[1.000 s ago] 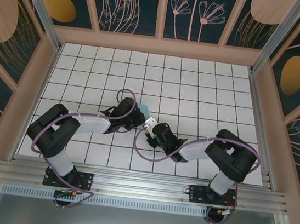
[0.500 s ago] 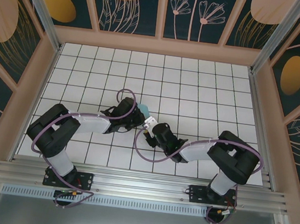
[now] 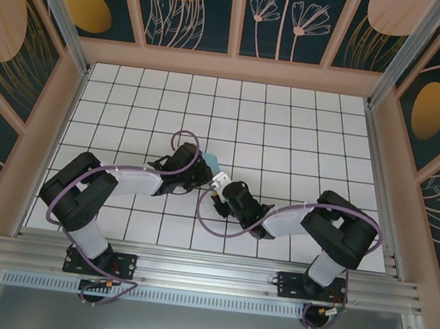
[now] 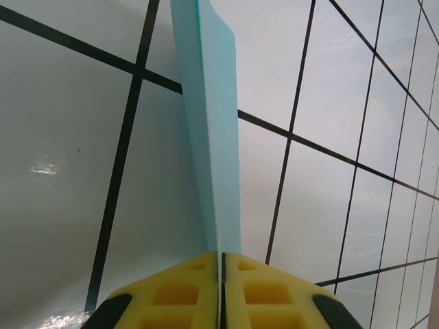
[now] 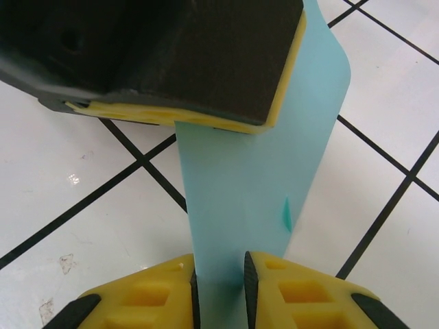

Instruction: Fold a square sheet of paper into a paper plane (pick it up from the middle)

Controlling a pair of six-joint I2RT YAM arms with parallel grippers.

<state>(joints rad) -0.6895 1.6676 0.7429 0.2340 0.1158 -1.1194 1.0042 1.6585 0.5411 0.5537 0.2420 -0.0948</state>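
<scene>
The paper plane [image 3: 213,164] is light-turquoise paper folded into a narrow strip, held off the table by my left arm near the middle. My left gripper [image 4: 221,257] is shut on one end, with the paper [image 4: 214,137] seen edge-on and running away from its yellow pads. My right gripper [image 5: 219,271] is part open at the other end. The paper [image 5: 254,185] shows in the gap between its pads, which are not closed on it. In the right wrist view the left gripper's black body [image 5: 171,55] clamps the paper's far end. From above the left gripper [image 3: 201,170] and the right gripper [image 3: 219,182] nearly meet.
The white grid table [image 3: 289,133] lies below. Peach frame rails [image 3: 233,67] and patterned walls close it in. Purple cables [image 3: 220,228] loop beside the arms. An aluminium rail [image 3: 205,275] runs along the near edge.
</scene>
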